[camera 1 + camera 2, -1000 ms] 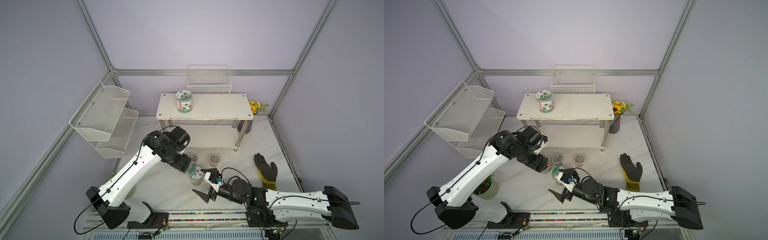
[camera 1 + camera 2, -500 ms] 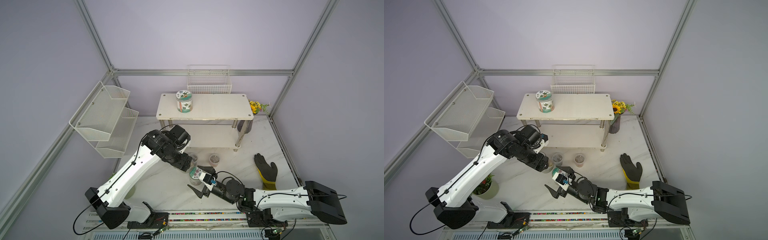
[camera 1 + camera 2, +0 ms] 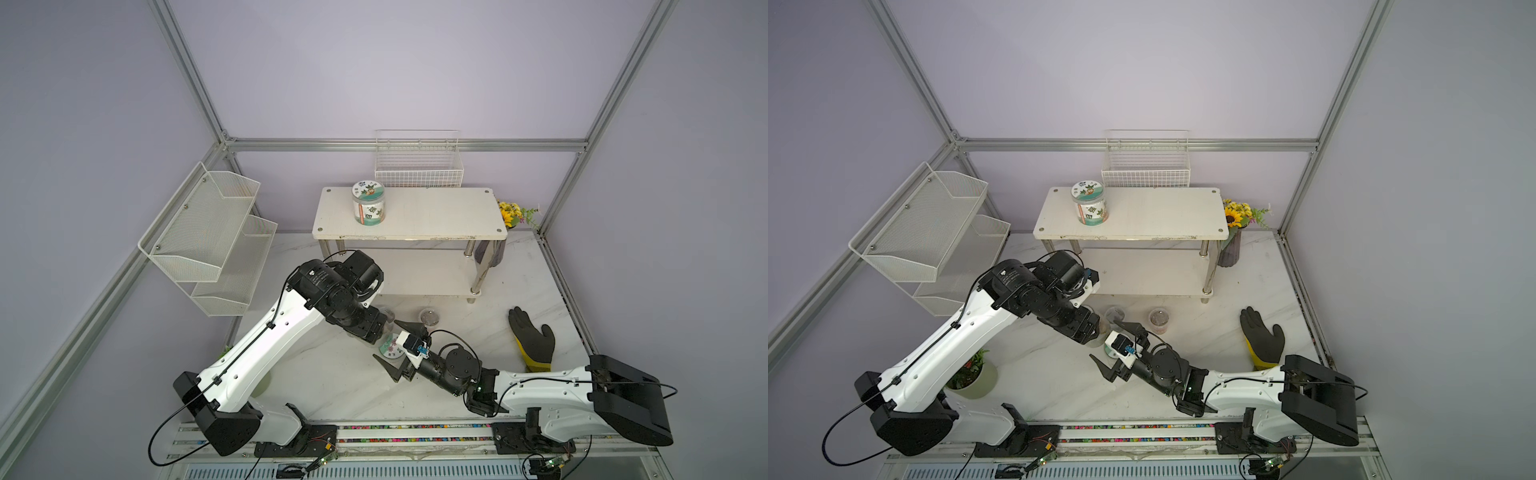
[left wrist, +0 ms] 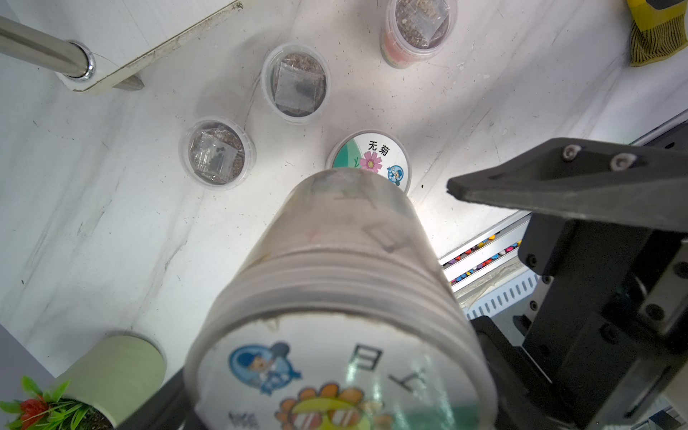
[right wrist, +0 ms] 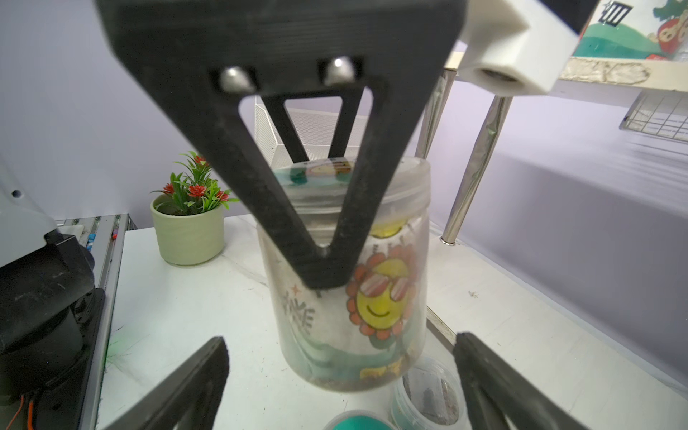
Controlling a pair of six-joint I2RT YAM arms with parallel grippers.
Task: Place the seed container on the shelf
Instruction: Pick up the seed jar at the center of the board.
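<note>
From the left wrist we see the left gripper (image 4: 344,193) clamped on the seed jar (image 4: 335,268), a clear screw-top jar with a sunflower sticker on its lid. Past it on the white desk (image 4: 111,223) stand small clear tubs (image 4: 296,83) and a flower-lidded tub (image 4: 376,156), which the jar's base partly hides.

From the right wrist, the jar sits roughly upright between the left gripper's black fingers (image 5: 320,231). The right gripper (image 5: 340,340) faces it, jaws wide apart and holding nothing. A potted plant (image 5: 190,223) stands beyond.

In both top views the jar is near the desk's middle, just in front of the shelf (image 3: 415,216), mostly hidden under the left wrist. The shelf lines the desk's back edge, with another labelled jar (image 3: 368,203) on its upper board.
</note>
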